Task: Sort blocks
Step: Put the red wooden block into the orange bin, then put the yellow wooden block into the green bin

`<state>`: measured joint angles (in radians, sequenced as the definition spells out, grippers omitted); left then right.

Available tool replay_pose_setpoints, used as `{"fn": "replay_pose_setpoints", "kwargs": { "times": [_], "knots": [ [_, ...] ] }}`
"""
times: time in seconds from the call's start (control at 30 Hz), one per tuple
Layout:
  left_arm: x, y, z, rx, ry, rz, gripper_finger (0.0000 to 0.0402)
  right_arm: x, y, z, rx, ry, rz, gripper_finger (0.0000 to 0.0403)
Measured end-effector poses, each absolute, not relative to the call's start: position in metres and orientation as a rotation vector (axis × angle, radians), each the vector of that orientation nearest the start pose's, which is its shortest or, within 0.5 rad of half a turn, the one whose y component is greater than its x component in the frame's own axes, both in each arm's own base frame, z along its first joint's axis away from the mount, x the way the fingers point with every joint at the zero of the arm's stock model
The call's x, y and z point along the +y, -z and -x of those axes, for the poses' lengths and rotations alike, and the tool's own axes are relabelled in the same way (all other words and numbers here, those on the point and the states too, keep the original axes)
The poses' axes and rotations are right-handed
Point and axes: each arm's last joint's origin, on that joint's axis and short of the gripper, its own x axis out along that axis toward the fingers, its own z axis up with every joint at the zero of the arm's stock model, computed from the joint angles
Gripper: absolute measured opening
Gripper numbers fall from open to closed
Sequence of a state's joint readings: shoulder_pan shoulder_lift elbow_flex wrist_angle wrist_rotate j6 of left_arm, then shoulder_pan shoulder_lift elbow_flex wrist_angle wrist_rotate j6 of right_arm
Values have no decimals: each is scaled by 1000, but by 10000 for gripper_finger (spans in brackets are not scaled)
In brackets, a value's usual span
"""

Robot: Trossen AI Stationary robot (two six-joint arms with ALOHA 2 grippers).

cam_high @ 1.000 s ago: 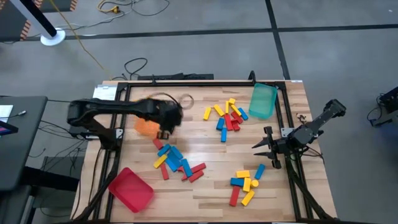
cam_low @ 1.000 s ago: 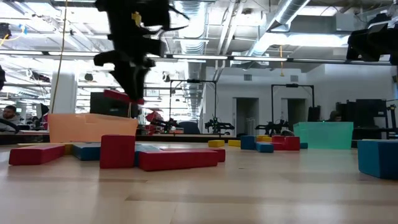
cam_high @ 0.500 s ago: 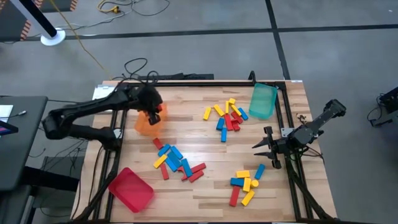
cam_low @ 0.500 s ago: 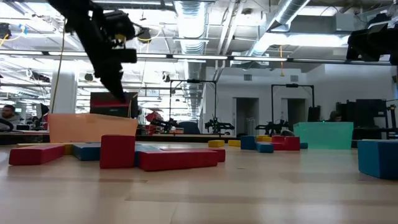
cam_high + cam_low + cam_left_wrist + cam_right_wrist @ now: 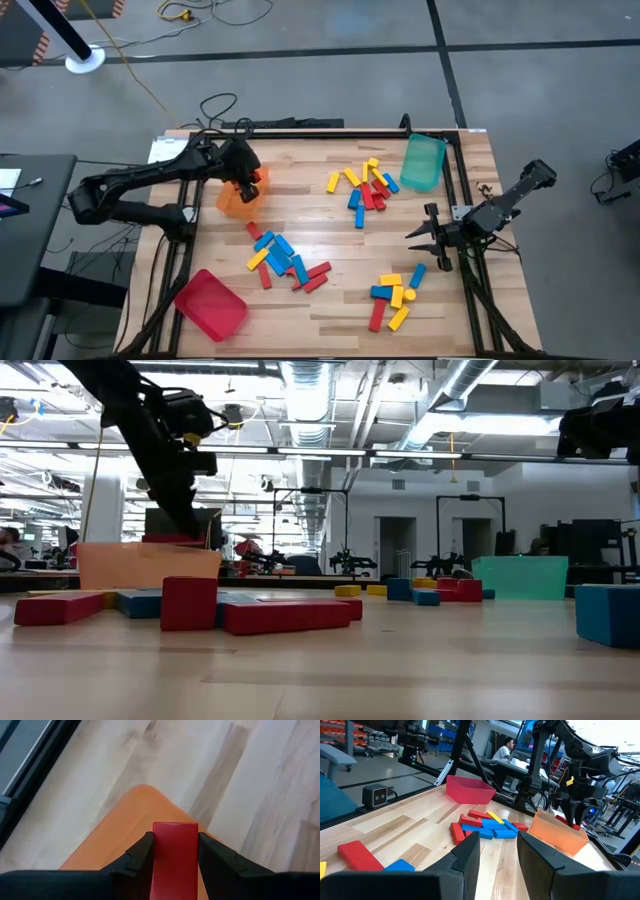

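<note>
Overhead, the left gripper (image 5: 250, 183) hangs above the orange tray (image 5: 234, 200) at the table's far left, fingers clamped on a red block (image 5: 175, 855); the tray's contents are hidden beneath it. Loose blocks (image 5: 285, 258) lie in three clusters mid-table. A green tray (image 5: 422, 162) stands far right and a red tray (image 5: 212, 304) near left, interiors unclear. The right gripper (image 5: 428, 235) waits with parted fingers at the right edge.

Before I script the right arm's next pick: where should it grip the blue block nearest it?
Across its short width at mid-length, straight down from above: the blue block lies flat at its cluster's edge, both long sides apparently free for the right hand.
</note>
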<state>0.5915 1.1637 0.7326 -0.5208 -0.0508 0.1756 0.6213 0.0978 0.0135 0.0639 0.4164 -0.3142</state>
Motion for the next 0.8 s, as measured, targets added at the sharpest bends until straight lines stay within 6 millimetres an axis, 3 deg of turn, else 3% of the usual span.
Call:
{"fn": "replay_pose_setpoints", "kwargs": {
  "times": [0.17,0.5,0.8],
  "knots": [
    [123,-219,-181,972,-499,136,135,49,-167,-89,-15,-206,323,147],
    [124,-220,-182,958,-530,140,205,49,-167,-89,-15,-206,323,147],
    [124,-220,-182,951,-541,141,212,49,-168,-89,-37,-202,310,147]
  ]
}}
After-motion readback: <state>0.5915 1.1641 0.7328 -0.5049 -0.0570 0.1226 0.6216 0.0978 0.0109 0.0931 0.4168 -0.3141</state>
